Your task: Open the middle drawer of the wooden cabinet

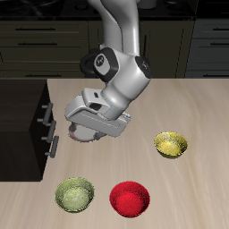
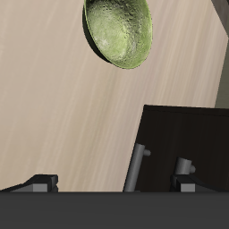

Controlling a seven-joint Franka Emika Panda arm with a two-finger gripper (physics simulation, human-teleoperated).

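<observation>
The wooden cabinet point(image 1: 22, 125) stands at the table's edge, very dark, with its drawer fronts facing my gripper. Three silver bar handles show on it in the exterior view, one above another. The middle one belongs to the middle drawer. All the drawers look shut. My gripper point(image 1: 70, 136) hangs low just in front of the cabinet, close to the handles, open and empty. The wrist view shows the cabinet front point(image 2: 192, 134), two handles point(image 2: 136, 165) point(image 2: 183, 168) and my gripper point(image 2: 112, 184) short of them.
A green bowl point(image 1: 74, 194) point(image 2: 119, 31) and a red bowl point(image 1: 131, 198) sit near the table's front edge. A yellow bowl point(image 1: 171, 143) sits beyond the arm, away from the cabinet. Dark kitchen cupboards point(image 1: 54, 36) run along the back.
</observation>
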